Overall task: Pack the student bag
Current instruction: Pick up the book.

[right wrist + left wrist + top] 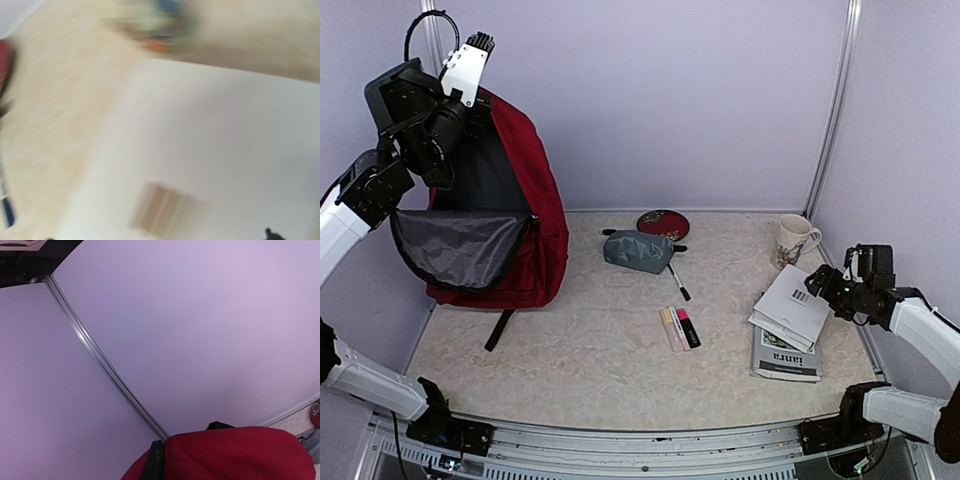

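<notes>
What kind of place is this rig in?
Probably a robot test cell, not a classroom: plain lilac wall panels joined by metal posts, and staged school items, the student bag and books, on one table.

On the right side of the table, toward the near edge, a grey booklet point(786, 362) shows one bold black word on its cover. I read it as "iana", though the first letter is uncertain. The white book point(792, 305) lying on it carries a small barcode-like patch of bars, any digits on it too small to read. My wrist views show no legible text.
</notes>
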